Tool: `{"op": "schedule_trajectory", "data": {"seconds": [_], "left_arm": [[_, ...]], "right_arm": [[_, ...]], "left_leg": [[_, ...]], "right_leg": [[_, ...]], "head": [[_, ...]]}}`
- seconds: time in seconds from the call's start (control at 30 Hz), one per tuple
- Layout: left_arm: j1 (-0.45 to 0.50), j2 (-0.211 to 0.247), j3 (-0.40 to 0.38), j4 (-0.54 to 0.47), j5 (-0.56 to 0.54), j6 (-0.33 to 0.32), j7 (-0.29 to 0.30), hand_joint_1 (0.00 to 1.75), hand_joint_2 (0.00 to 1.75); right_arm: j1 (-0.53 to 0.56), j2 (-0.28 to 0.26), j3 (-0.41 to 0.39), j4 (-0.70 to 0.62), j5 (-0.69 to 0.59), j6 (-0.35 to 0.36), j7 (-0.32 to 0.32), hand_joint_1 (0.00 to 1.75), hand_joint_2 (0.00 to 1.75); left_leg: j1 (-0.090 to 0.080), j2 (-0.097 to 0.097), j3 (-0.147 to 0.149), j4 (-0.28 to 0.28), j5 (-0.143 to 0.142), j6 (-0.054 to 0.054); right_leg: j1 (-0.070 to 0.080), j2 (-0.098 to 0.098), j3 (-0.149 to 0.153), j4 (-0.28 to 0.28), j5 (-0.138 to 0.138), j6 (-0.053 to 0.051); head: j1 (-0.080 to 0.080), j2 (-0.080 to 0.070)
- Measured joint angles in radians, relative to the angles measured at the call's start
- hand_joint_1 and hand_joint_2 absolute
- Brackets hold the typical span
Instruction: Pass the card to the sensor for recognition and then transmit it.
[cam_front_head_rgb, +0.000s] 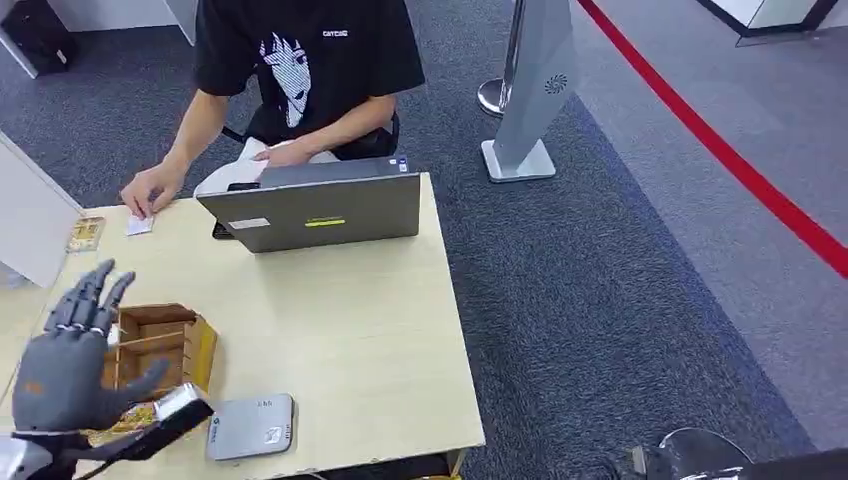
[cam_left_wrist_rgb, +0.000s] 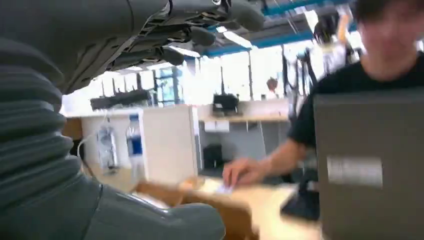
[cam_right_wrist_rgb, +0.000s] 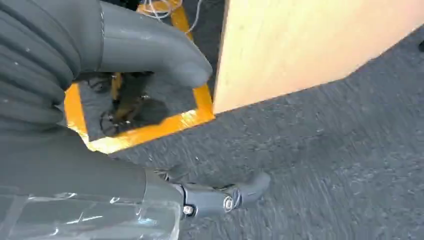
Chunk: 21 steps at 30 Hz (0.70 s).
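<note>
Left robot hand is up over the wooden box, fingers spread wide, holding nothing. Right robot hand hangs beside the counter edge, low over the carpet; can't tell whether it's open or closed. Card lies on the counter well beyond the left robot hand, under the person's hand. Sensor sits just beside the left robot hand. Card looks thin, light, stiff, likely slippery; best pinched by an edge.
</note>
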Motion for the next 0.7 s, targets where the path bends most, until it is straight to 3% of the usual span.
{"op": "schedule_trajectory", "data": {"seconds": [0.1, 0.17, 0.3, 0.5, 0.7], "left_arm": [[0.07, 0.066, -0.033, 0.0, 0.018, -0.012, 0.042, 0.0, 1.75], [0.112, 0.127, -0.06, 0.0, 0.074, -0.094, 0.102, 0.0, 1.75], [0.179, 0.232, -0.114, 0.0, 0.131, -0.089, 0.159, 0.0, 1.75], [0.201, 0.3, -0.185, -0.001, 0.132, -0.013, 0.19, 0.0, 1.75], [0.199, 0.31, -0.219, -0.006, 0.049, 0.076, 0.192, 0.0, 1.75]], "right_arm": [[0.0, 0.0, -0.002, -0.01, 0.016, 0.009, 0.002, 0.0, 1.75], [-0.002, 0.0, -0.003, -0.012, 0.033, 0.01, 0.002, 0.0, 1.75], [-0.003, 0.0, -0.005, -0.013, 0.046, 0.01, 0.004, 0.0, 1.75], [-0.001, 0.0, -0.005, -0.022, 0.022, -0.004, 0.006, 0.0, 1.75], [0.003, 0.0, -0.006, -0.034, 0.005, 0.01, 0.006, 0.0, 1.75]], "left_leg": [[0.0, -0.001, -0.002, 0.0, 0.0, 0.0], [0.001, -0.001, -0.002, 0.0, 0.0, -0.001], [0.001, -0.001, -0.003, 0.0, 0.0, -0.001], [0.001, -0.002, -0.004, 0.0, 0.0, -0.001], [0.0, -0.002, -0.004, 0.0, 0.0, -0.001]], "right_leg": [[0.0, 0.0, -0.002, 0.001, 0.0, 0.0], [0.0, -0.001, -0.002, 0.001, 0.0, 0.0], [0.001, -0.001, -0.003, 0.002, 0.0, -0.001], [0.001, -0.001, -0.003, 0.001, 0.0, -0.001], [0.001, -0.001, -0.003, 0.001, 0.0, 0.0]], "head": [[-0.001, 0.0], [0.0, 0.0], [-0.001, 0.0], [-0.001, 0.0], [-0.001, 0.0]]}}
